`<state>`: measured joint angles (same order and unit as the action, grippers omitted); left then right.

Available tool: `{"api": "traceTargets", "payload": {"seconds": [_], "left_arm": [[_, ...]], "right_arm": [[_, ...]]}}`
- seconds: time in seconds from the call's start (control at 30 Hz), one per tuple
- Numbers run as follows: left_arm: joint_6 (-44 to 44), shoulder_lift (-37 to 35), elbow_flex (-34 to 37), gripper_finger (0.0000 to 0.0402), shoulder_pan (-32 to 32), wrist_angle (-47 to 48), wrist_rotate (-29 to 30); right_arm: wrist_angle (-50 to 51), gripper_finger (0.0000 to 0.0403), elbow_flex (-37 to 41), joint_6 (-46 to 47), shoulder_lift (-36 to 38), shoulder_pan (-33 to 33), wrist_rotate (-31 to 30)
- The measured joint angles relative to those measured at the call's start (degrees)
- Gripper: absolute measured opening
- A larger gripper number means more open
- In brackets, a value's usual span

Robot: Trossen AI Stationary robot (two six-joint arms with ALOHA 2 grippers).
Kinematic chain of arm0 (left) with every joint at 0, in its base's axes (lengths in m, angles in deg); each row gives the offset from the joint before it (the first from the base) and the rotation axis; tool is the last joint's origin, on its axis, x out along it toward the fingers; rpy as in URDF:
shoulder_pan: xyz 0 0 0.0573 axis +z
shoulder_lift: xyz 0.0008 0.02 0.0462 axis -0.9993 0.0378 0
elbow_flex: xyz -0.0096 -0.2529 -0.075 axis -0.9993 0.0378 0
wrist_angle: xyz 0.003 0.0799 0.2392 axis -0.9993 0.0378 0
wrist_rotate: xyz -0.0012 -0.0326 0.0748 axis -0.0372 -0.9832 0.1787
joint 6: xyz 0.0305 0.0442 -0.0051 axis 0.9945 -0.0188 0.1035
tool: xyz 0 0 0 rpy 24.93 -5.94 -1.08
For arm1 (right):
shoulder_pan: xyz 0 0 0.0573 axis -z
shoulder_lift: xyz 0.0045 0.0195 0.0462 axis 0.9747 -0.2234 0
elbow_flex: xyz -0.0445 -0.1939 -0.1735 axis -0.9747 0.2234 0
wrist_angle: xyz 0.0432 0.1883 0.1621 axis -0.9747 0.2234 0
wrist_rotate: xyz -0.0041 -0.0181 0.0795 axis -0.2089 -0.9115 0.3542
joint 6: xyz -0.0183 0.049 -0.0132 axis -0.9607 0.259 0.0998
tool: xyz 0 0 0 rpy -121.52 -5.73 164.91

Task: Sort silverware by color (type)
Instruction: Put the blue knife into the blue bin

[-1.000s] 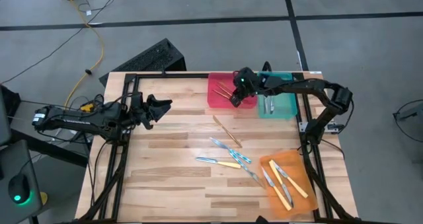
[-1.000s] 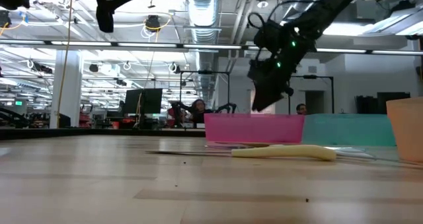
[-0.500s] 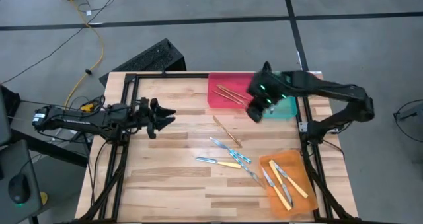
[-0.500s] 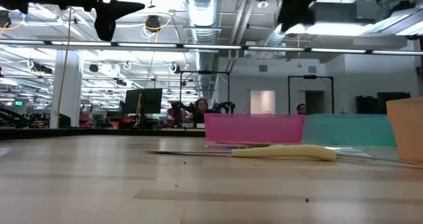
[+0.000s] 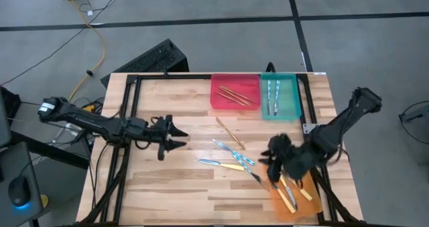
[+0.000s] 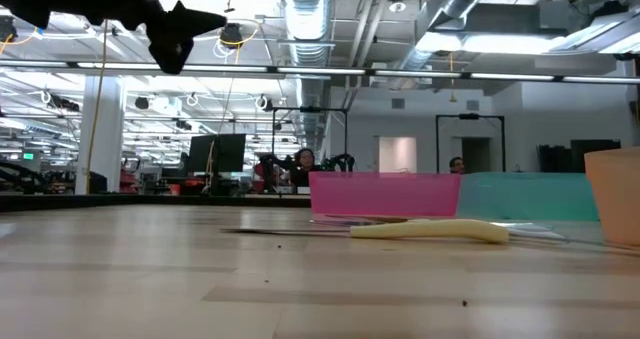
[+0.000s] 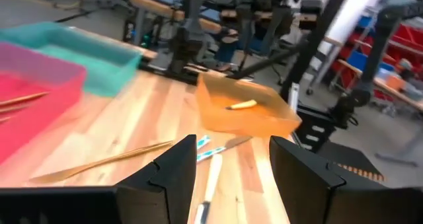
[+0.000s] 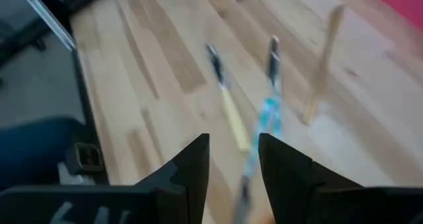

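Loose silverware lies flat on the wooden table: a gold-coloured piece, two blue-handled pieces (image 5: 234, 151) (image 5: 209, 161) and a yellow-handled knife (image 5: 232, 167). My right gripper (image 5: 274, 163) hovers open just right of them, beside the orange tray (image 5: 303, 164); its wrist view looks down on the knife (image 8: 231, 115), a blue-handled piece (image 8: 268, 113) and the gold-coloured piece. My left gripper (image 5: 177, 137) stands open over the table's left middle, pointing toward the silverware, with nothing between its fingers (image 7: 173, 171).
At the far edge, a red tray (image 5: 221, 101) holds gold-coloured pieces (image 5: 232, 94) and a teal tray (image 5: 289, 100) holds blue-handled pieces (image 5: 272, 96). The orange tray at the near right holds yellow-handled knives (image 5: 288, 195). Black frame rails (image 5: 125, 113) run along the table's sides.
My right gripper has swung up and away from the red tray, toward the table's near right, and now hangs over the loose silverware beside the orange tray. My left gripper has moved toward the table's middle and a little nearer, rolling somewhat. The silverware on the table has stayed put.
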<state>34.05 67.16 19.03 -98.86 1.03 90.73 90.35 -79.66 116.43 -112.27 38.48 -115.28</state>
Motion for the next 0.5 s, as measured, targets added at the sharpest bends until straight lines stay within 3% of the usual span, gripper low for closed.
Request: {"api": "traceTargets", "payload": {"seconds": [0.13, 0.27, 0.5], "left_arm": [[1.9, 7.1, 0.0, 0.0173, -1.5, -9.3, 0.1], [3.9, 14.0, -0.5, 0.0173, -1.7, -16.7, 0.2], [7.2, 24.9, -7.3, 0.0173, -1.6, -16.6, 3.0]], "right_arm": [[-9.5, 0.0152, 2.4, 3.6, -5.4, -4.0, -8.2], [-14.4, 0.0152, 2.4, 3.5, -11.0, -4.8, -8.8], [-17.1, 0.0152, 2.4, 3.4, -16.4, -2.9, -8.9]]}}
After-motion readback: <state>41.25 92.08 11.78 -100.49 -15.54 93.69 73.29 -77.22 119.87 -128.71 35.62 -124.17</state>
